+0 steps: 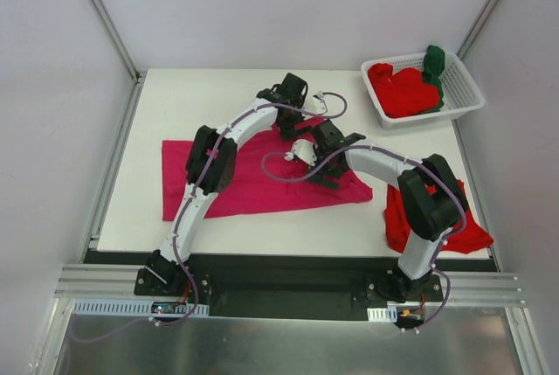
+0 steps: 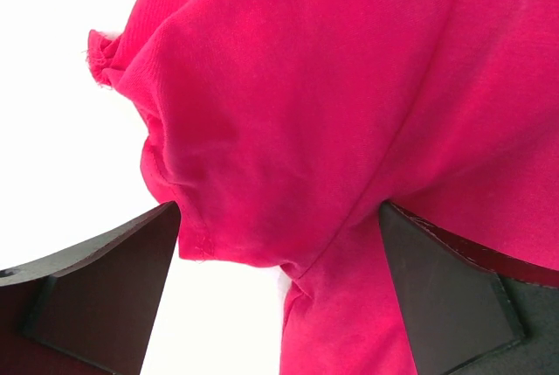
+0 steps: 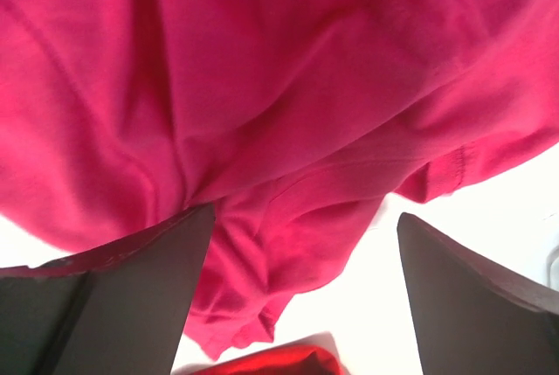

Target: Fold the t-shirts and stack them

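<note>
Pink t-shirt (image 1: 262,190) lies spread mid-table. Left gripper (image 2: 279,209) is spread over its bunched far edge, right gripper (image 3: 306,213) spread over rumpled cloth. Contact unclear. Risk: the jaws may catch one layer only, so the fold drags crooked.

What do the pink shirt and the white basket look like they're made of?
Pink shirt: soft matte knit cloth, probably cotton jersey; it creases loosely and shows a stitched hem. Basket: looks like rigid white moulded plastic with slotted walls; its finish is too far off to judge.
</note>
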You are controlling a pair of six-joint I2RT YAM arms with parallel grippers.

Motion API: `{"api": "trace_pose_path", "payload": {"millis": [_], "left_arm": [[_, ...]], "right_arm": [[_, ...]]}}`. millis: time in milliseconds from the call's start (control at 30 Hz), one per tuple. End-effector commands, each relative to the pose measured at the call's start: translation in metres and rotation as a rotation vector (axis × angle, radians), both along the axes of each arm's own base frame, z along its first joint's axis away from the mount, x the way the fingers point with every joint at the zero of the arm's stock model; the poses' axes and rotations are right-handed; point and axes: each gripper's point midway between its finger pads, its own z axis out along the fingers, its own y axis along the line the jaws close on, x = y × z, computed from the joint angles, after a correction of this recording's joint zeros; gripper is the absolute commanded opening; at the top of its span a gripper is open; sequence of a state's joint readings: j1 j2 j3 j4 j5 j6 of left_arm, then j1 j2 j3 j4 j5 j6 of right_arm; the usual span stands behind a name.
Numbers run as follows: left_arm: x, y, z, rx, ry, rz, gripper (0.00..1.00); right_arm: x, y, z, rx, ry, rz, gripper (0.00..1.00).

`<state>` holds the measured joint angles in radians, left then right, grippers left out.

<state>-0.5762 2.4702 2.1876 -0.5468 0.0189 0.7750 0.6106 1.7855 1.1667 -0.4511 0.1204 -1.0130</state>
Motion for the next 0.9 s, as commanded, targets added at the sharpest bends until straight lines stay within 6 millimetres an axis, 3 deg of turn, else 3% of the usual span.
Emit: {"api": "trace_pose_path", "payload": {"millis": [0, 333, 667, 733, 800, 833, 867], "left_arm": [[0.015, 0.003, 0.014, 0.028, -0.076, 0.014, 0.98], [0.032, 0.008, 0.019, 0.062, -0.164, 0.022, 0.98], [0.038, 0.008, 0.027, 0.067, -0.205, 0.014, 0.98], [0.034, 0.007, 0.031, 0.04, -0.191, 0.015, 0.99], [0.009, 0.001, 0.036, -0.004, -0.133, -0.046, 0.99], [-0.002, 0.005, 0.028, 0.003, -0.101, -0.047, 0.99], [-0.01, 0.003, 0.04, -0.027, -0.092, -0.059, 0.99]], "right_arm": [[-0.02, 0.003, 0.015, 0.033, 0.026, 0.027, 0.89], [-0.041, 0.002, 0.01, 0.033, 0.076, 0.042, 0.89], [-0.034, 0.005, 0.009, 0.031, 0.057, 0.031, 0.89], [-0.027, 0.005, 0.012, 0.027, 0.025, 0.023, 0.89], [-0.019, 0.002, 0.015, 0.019, -0.018, 0.005, 0.89], [-0.009, 0.002, 0.02, 0.016, -0.074, -0.008, 0.89], [-0.005, 0.001, 0.021, 0.009, -0.094, -0.011, 0.89]]}}
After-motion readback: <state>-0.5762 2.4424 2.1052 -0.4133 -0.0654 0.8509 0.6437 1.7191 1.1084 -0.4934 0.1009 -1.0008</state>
